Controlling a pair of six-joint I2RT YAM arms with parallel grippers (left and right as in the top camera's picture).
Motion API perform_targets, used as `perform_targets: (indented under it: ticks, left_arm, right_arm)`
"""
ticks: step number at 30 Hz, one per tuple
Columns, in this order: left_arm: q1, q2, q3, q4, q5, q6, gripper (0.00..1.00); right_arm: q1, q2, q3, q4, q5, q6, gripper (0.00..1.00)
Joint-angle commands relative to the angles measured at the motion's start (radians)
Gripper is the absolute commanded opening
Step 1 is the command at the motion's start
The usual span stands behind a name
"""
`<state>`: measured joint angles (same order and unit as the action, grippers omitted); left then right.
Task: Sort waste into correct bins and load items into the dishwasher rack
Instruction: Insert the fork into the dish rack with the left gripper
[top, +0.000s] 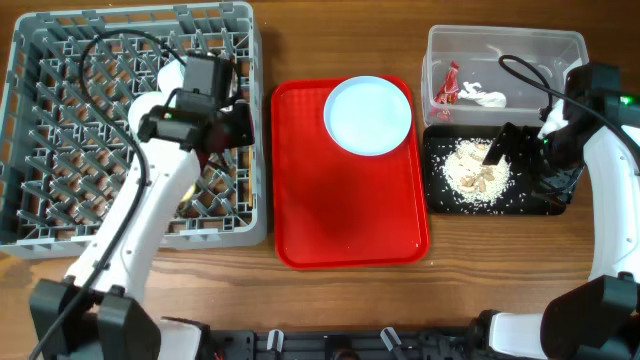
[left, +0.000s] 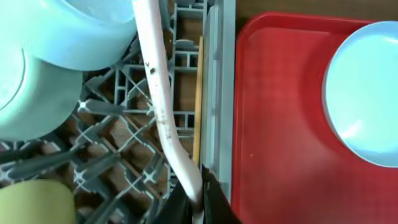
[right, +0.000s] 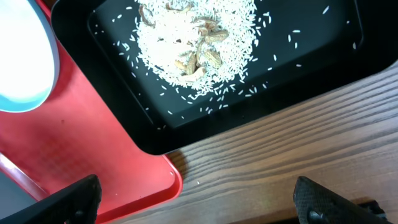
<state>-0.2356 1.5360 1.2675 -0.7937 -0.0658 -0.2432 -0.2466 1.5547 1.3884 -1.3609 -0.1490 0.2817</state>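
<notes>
My left gripper (left: 198, 208) is shut on the handle end of a thin white fork (left: 158, 93), which lies over the grey dishwasher rack (top: 60, 215) near its right wall. In the rack are a pale-blue bowl (left: 93, 31), a pale-green bowl (left: 28, 87), a yellow cup (left: 31, 202) and a wooden chopstick (left: 198, 99). The pale-blue plate (top: 368, 115) lies on the red tray (top: 345, 210). My right gripper (right: 199, 205) is open and empty above the black tray (top: 540, 205), which holds the food scraps and rice (top: 478, 172). The clear tub (top: 560, 45) holds the red wrapper (top: 447, 90) and white tissue (top: 482, 96).
The red tray sits between the rack and the two bins, touching the black tray's corner in the right wrist view (right: 124, 180). Bare wooden table (right: 292, 149) lies in front of the black tray. Arm cables run over the rack and the tub.
</notes>
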Motion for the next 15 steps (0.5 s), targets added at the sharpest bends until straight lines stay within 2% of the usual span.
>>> perform_targets:
  ticks: [1, 7, 8, 9, 11, 15]
  left_arm:
    - [0.038, 0.095, 0.011, 0.039, 0.035, 0.08, 0.04]
    - [0.038, 0.204, 0.011, 0.06, 0.035, 0.079, 0.05]
    - [0.038, 0.211, 0.011, 0.056, 0.036, 0.079, 0.1]
    - [0.038, 0.213, 0.011, 0.051, 0.04, 0.079, 0.27]
    - [0.038, 0.213, 0.011, 0.037, 0.043, 0.079, 0.48]
    - [0.038, 0.213, 0.011, 0.016, 0.043, 0.079, 0.49]
  right_arm:
    - [0.0, -0.003, 0.012, -0.002, -0.008, -0.019, 1.0]
    - [0.0, -0.003, 0.012, -0.002, -0.008, -0.02, 1.0]
    - [0.0, -0.003, 0.012, -0.002, -0.008, -0.019, 1.0]
    - [0.0, -0.003, 0.012, -0.002, -0.008, -0.019, 1.0]
    - [0.0, -0.003, 0.012, -0.001, -0.008, -0.019, 1.0]
    - [0.0, -0.003, 0.012, -0.002, -0.008, -0.02, 1.0]
